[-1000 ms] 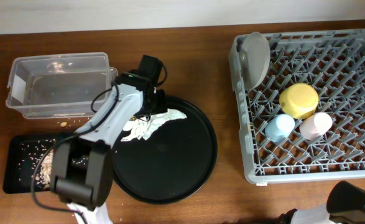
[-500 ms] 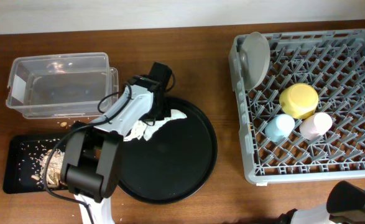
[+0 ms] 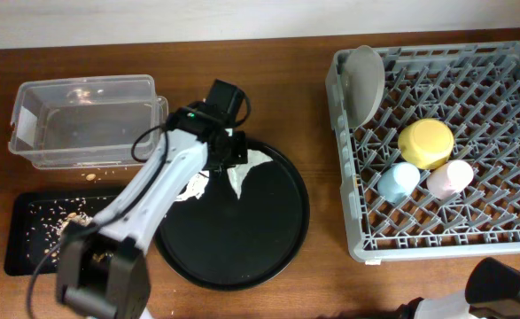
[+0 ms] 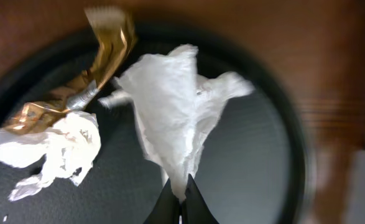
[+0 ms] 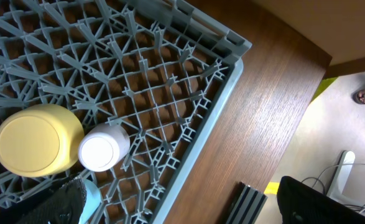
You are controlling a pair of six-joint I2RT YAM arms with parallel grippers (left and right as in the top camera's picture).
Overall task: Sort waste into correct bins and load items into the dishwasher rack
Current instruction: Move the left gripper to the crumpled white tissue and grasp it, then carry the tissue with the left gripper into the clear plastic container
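My left gripper is shut on the lower tip of a crumpled white napkin, which hangs just over the round black tray. A second white napkin and a gold-brown wrapper lie on that tray to the left. In the overhead view the left gripper sits at the tray's upper left edge, beside the clear tub. The dishwasher rack holds the grey plate, yellow bowl, blue cup and pink cup. My right gripper stands open above the rack's corner.
A shallow black tray with food scraps lies at the front left, below the tub. A few crumbs lie in the tub and on the table beside it. The table's edge and floor show at the right of the right wrist view.
The left gripper has shut on the white napkin and drawn it up and slightly right off the tray. The left arm has swung. The right arm has not moved.
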